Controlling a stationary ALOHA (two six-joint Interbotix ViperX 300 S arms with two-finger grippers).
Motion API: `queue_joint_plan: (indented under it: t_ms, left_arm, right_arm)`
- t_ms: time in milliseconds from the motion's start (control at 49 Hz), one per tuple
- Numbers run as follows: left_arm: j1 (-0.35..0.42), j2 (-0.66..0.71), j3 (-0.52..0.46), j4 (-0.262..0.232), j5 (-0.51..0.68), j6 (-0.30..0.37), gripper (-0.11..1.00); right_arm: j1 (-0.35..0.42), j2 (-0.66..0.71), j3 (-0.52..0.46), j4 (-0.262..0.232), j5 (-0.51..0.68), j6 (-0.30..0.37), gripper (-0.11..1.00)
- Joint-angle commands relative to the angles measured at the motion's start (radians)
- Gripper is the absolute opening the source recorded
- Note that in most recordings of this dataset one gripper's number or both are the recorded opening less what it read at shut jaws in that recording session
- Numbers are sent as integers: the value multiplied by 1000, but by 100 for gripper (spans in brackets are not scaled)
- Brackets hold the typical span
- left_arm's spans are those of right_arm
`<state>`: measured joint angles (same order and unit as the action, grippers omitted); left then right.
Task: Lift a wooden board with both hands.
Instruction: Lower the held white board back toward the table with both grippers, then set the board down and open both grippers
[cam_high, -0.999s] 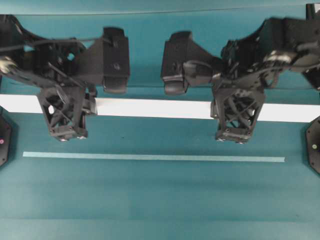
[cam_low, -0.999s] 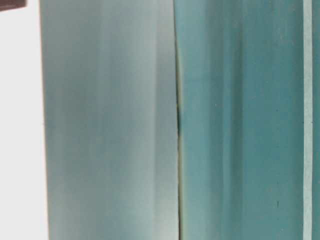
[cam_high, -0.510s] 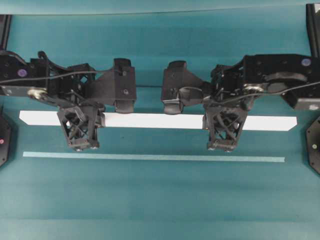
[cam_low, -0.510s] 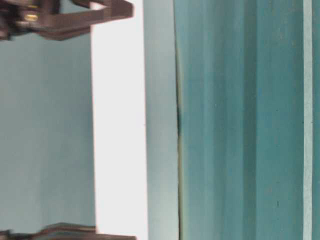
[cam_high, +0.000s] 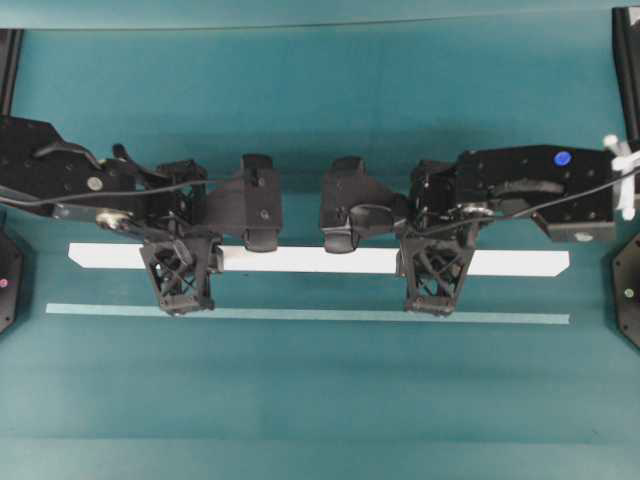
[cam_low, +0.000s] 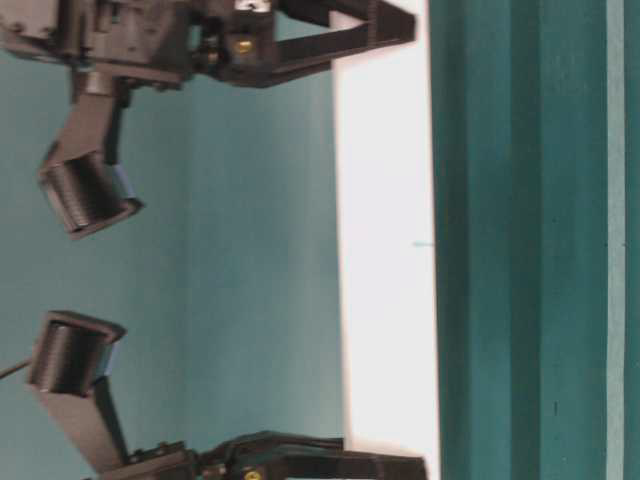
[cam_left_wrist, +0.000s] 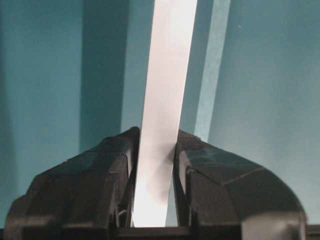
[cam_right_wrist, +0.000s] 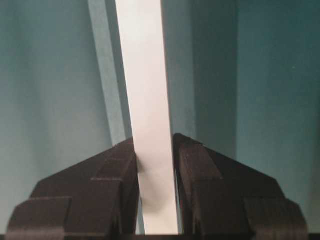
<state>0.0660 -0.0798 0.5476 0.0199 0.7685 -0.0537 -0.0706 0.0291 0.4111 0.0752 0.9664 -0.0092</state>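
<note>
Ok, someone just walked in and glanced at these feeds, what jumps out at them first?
The bright white wooden board, stretched across the middle of the teal table, with a black arm clamped on it near each end: the left pincer and the right pincer. Both wrist views show the board pinched between the pincer fingers. Just in front lies a thin pale teal strip, parallel to the board.

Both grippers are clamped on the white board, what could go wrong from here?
The wooden board is long, and the left gripper and right gripper each pinch only its narrow width, so uneven motion could twist it loose. Both ends overhang the grips and may sag or swing.
</note>
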Motion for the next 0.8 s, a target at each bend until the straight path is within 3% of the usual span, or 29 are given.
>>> queue_joint_plan:
  t_ms: [0, 408, 775]
  left_arm:
    - [8, 6, 0, 3, -28, -6, 17]
    - [9, 74, 115, 3, -193, -17, 17]
    - [0, 109, 110, 2, -221, -34, 17]
  right_arm:
    - [14, 8, 11, 12, -43, -8, 21]
    - [37, 51, 87, 17, -186, -12, 21]
    - [52, 120, 109, 20, -253, -15, 21]
